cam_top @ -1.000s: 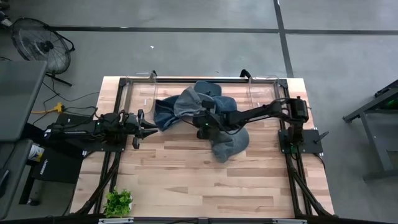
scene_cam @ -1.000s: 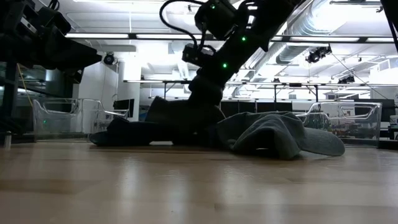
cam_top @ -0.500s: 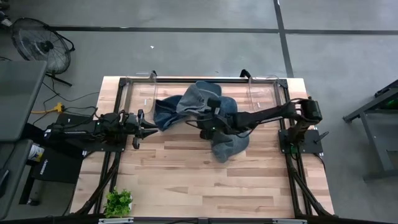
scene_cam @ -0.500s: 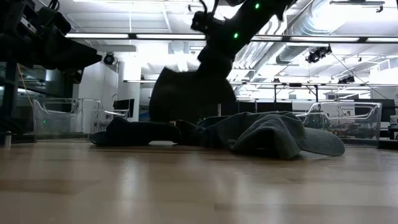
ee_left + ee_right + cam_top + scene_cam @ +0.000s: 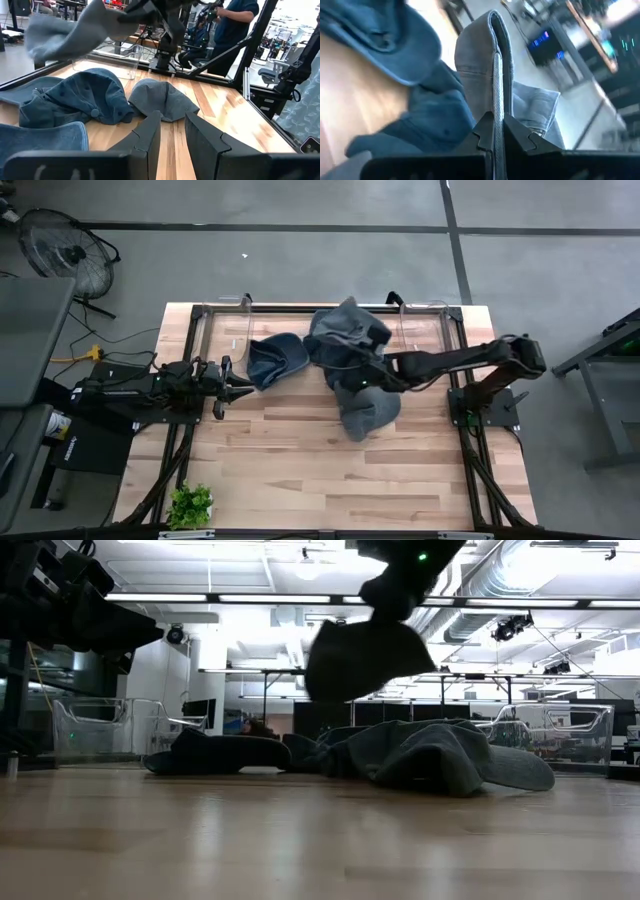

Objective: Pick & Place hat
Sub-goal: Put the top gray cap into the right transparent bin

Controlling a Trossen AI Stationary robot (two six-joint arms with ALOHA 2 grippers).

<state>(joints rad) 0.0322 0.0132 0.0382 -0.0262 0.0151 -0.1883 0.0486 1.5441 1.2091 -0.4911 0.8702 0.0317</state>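
Observation:
A grey-blue hat (image 5: 345,330) (image 5: 365,655) (image 5: 480,65) hangs in the air from my right gripper (image 5: 374,366) (image 5: 397,592) (image 5: 494,132), which is shut on it above the table's middle. It also shows in the left wrist view as the raised grey hat (image 5: 75,27). More hats lie on the wood: a dark blue hat (image 5: 275,358) (image 5: 75,97), a blue hat and a grey-blue hat (image 5: 368,412) (image 5: 440,755) (image 5: 162,100). My left gripper (image 5: 225,380) (image 5: 172,132) waits open at the table's left, beside the dark blue hat. My right gripper pinches a folded edge of the hat (image 5: 495,102) between its two fingers; several layers of cloth show side by side there. The hat is lifted clear of the table and of the other hats, and hangs slack below the gripper.
Clear plastic bins stand at the table's far edge, the left bin (image 5: 232,320) and the right bin (image 5: 420,320) (image 5: 560,735). A small green plant (image 5: 190,505) sits at the near left corner. Bare wood (image 5: 300,460) fills the near half. A person (image 5: 235,25) stands beyond the table.
My right gripper has risen and drawn back toward the table's right and far side with the grey-blue hat. The hat, which lay on the pile a second ago, now hangs clear above it. The other hats have stayed in place.

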